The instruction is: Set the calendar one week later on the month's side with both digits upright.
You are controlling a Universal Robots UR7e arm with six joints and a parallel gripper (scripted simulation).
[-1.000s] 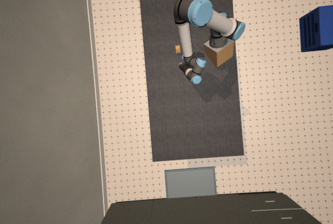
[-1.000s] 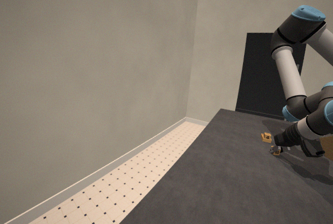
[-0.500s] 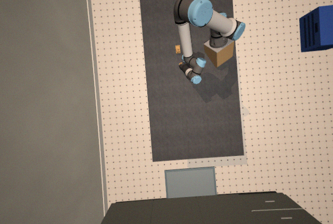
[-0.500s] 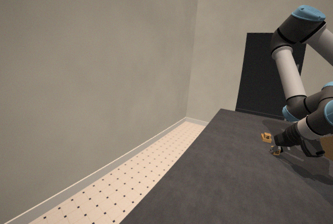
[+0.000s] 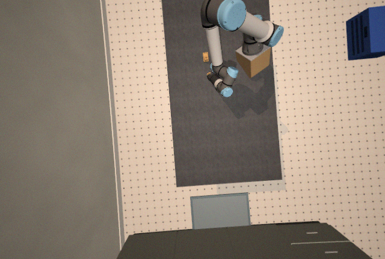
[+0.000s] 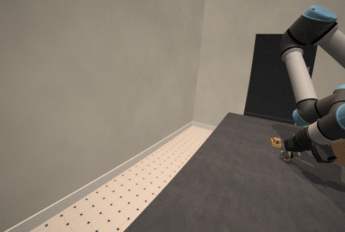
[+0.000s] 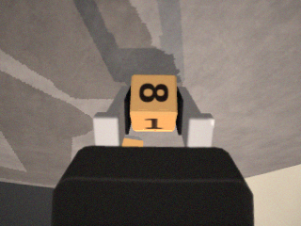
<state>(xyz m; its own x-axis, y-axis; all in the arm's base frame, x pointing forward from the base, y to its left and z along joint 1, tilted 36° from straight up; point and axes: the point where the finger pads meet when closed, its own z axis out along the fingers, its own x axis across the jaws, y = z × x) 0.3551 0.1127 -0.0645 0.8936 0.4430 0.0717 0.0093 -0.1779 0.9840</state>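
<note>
My gripper (image 6: 285, 155) (image 7: 153, 101) is shut on an orange cube (image 5: 208, 73) (image 6: 287, 157) (image 7: 153, 89), with a pad against each side. In the wrist view the cube shows an 8 lying sideways on its upper face and a 1 on the face nearer the camera. The cube is at the table top; whether it touches cannot be told. The orange tray (image 5: 205, 53) (image 6: 276, 145) stands flat on the table, apart from the gripper. The other cube (image 6: 276, 140) is in the tray and shows a 4 in the exterior view. Its remaining faces are hidden or too small to read.
The dark table (image 5: 224, 147) (image 6: 222, 174) carries the arm's box-shaped base (image 5: 259, 63). The forearm and wrist hang close beside the tray and the held cube. A small orange piece shows behind the gripper's body in the wrist view. Table edge runs left of the tray.
</note>
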